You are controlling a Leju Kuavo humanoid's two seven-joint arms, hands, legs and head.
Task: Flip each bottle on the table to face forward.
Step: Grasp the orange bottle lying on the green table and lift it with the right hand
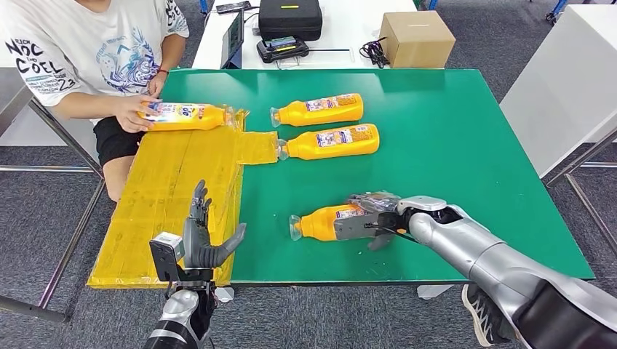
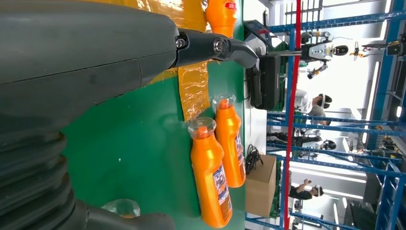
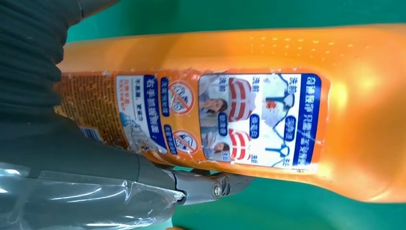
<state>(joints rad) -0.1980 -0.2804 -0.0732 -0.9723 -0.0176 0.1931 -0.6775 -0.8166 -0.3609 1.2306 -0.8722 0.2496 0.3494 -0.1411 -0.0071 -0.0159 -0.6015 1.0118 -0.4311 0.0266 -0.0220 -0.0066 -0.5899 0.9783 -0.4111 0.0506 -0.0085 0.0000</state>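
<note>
Nearest me, my left hand (image 1: 200,243) stands upright over the near edge of the yellow taped board (image 1: 174,196), fingers apart and holding nothing. My right hand (image 1: 367,218) reaches in low from the right, its fingers open round the base of the nearest bottle (image 1: 327,222), which lies on its side on the green worktop (image 1: 451,145) not far from the near edge, cap toward the board. In the right wrist view its printed label faces the camera. I see bare green to the right of that bottle and between it and the next pair. Farther on, two more bottles (image 1: 331,141) (image 1: 320,110) lie side by side, caps toward the board. At the far left corner a person's hand (image 1: 134,113) rests on a fourth bottle (image 1: 182,115).
</note>
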